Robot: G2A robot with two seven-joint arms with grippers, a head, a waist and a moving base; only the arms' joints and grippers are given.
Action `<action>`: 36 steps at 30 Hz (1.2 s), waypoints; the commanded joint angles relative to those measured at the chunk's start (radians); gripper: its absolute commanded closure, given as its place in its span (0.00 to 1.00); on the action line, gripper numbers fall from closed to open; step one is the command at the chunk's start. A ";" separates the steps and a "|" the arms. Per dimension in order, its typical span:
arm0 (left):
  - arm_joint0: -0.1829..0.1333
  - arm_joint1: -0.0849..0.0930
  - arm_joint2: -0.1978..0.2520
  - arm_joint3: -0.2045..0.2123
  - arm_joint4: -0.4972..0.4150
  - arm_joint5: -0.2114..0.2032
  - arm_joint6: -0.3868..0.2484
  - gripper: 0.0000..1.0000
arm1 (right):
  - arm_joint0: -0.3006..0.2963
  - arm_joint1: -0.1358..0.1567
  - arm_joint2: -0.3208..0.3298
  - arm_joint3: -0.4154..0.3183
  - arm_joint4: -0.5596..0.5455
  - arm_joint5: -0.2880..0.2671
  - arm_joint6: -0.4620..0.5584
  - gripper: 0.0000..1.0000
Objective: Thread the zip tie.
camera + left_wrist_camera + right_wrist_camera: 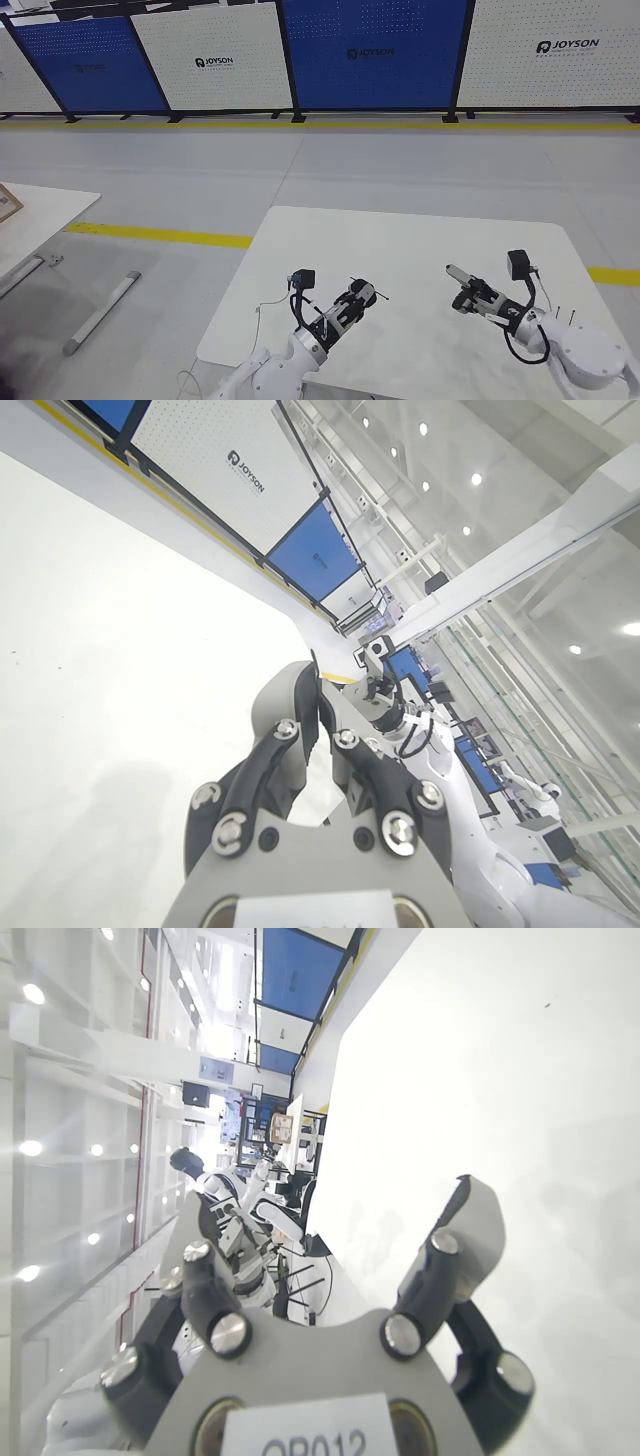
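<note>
**Left pinched, right spread**

Your left gripper (362,292) hovers over the white table (420,240), jaws pressed together. Your right gripper (462,287) hangs well apart from it, jaws wide. The zip tie is pinched in the left gripper's jaws.

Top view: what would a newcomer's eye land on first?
The two arms over the near half of the white table stand out first, with the left gripper and the right gripper held apart. The wrist views show the contrast: the left's jaws are pressed shut and the right's are spread wide. Across the back runs a row of blue and white pegboard panels.
</note>
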 commanded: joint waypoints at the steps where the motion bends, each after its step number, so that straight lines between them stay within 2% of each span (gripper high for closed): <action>1: 0.000 0.000 0.000 0.000 0.000 0.000 0.000 1.00 | -0.040 0.006 0.051 -0.016 0.029 -0.021 0.003 0.00; 4: 0.000 0.000 0.000 0.000 0.000 0.000 0.000 1.00 | -0.075 0.014 0.100 -0.025 0.079 -0.062 0.090 0.00; 16: 0.000 0.000 0.000 0.000 0.000 0.000 0.000 1.00 | -0.077 0.014 0.098 -0.026 0.069 -0.060 0.083 0.00; 19: 0.000 0.000 0.000 0.000 0.000 0.000 0.000 1.00 | -0.068 0.019 0.121 -0.017 0.072 -0.039 0.127 0.00; 23: 0.000 0.000 0.000 0.000 0.000 0.000 0.000 1.00 | -0.058 0.038 0.207 0.010 0.072 -0.008 0.262 0.00; 28: 0.000 0.000 0.000 0.000 0.000 0.000 0.000 1.00 | -0.043 0.063 0.292 0.013 -0.033 0.031 0.354 0.00; 32: 0.000 0.000 0.000 0.000 0.000 0.000 0.000 1.00 | -0.012 0.077 0.318 0.031 -0.102 0.057 0.423 0.00; 34: 0.000 0.000 0.000 0.000 0.000 0.000 0.000 1.00 | 0.009 0.083 0.309 0.039 -0.160 0.084 0.434 0.00; 36: 0.000 0.000 0.000 0.000 0.000 0.000 0.000 1.00 | 0.009 0.083 0.309 0.039 -0.160 0.084 0.434 0.00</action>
